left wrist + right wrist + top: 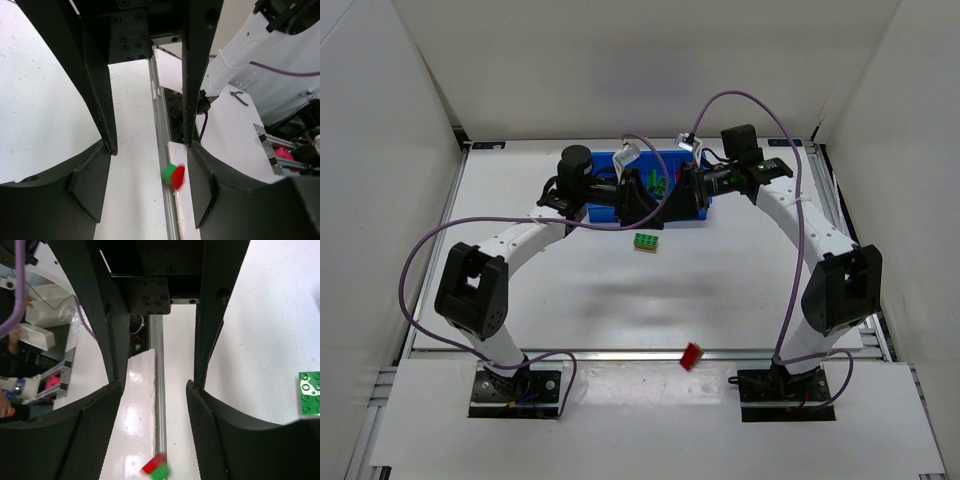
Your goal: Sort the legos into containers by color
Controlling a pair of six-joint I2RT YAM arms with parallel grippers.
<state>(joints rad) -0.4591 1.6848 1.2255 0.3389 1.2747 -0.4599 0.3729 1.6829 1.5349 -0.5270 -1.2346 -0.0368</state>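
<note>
A red lego (691,356) is seen at the table's (620,300) near edge and a green lego (646,241) mid-table, both unsorted, while beyond them the left tool (642,195) and right tool (686,190) are held over the tray (604,212), jaws parted and empty, apparently placed for release into its compartments.

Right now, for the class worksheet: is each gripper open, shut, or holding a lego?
Left gripper: open, holding nothing.
Right gripper: open, holding nothing.

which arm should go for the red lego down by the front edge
Right, probably. The red lego lies right of centre, nearer the right arm's base. The left gripper and right gripper both sit open over the blue tray.
</note>
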